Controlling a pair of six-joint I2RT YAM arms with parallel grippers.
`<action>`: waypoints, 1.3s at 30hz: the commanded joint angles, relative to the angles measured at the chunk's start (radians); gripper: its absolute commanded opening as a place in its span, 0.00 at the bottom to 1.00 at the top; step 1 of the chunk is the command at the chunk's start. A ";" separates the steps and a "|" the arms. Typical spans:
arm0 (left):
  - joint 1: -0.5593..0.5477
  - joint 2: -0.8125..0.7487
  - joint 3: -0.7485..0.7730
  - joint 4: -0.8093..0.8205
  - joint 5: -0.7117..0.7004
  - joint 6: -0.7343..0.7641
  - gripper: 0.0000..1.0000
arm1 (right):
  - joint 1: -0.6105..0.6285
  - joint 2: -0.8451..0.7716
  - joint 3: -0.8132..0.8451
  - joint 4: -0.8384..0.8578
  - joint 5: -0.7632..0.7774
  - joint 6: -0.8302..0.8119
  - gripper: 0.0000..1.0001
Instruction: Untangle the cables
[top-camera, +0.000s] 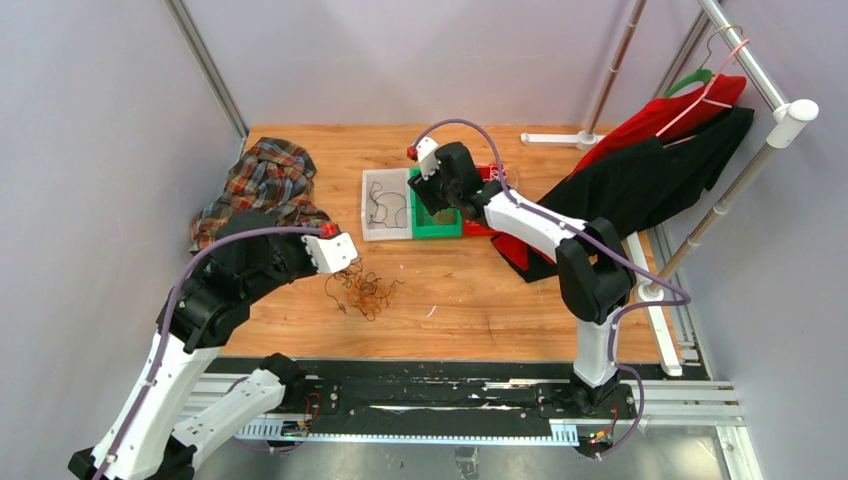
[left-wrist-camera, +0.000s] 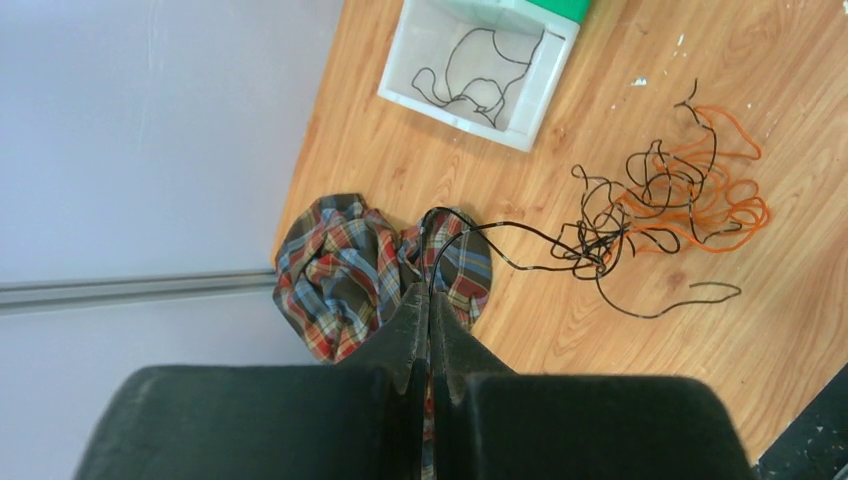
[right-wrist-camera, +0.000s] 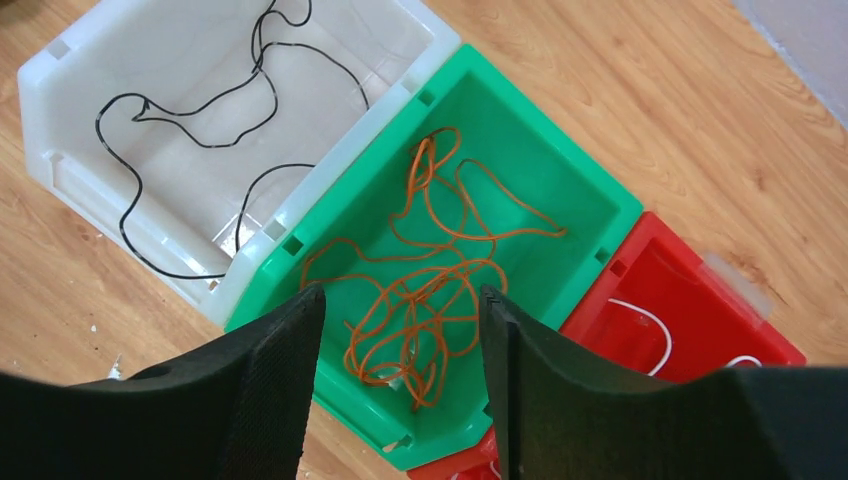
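Left hand (left-wrist-camera: 428, 292) seemingly pinches black cable (left-wrist-camera: 497, 229); right hand (right-wrist-camera: 400, 300) gapes over green bin (right-wrist-camera: 560, 150).

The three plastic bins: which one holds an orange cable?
The green plastic bin, in the middle. The white bin beside it holds a thin black cable, the red bin a white cable.

plaid shirt (top-camera: 262, 185): crumpled, table (top-camera: 480, 290) far-left | white bin (right-wrist-camera: 180, 40), green bin (right-wrist-camera: 560, 170), red bin (right-wrist-camera: 690, 290): adjoining row | red garment (top-camera: 660, 115), black garment (top-camera: 650, 175): hanging, rack (top-camera: 745, 55)
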 joint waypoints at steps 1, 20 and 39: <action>0.007 0.024 0.055 0.008 0.051 -0.045 0.00 | 0.009 -0.056 0.052 -0.012 0.029 -0.011 0.59; 0.007 0.117 0.177 -0.002 0.111 -0.161 0.00 | 0.315 -0.529 -0.377 0.503 -0.252 0.149 0.69; 0.007 0.128 0.274 -0.158 0.134 -0.181 0.00 | 0.472 -0.305 -0.288 0.724 0.164 0.123 0.57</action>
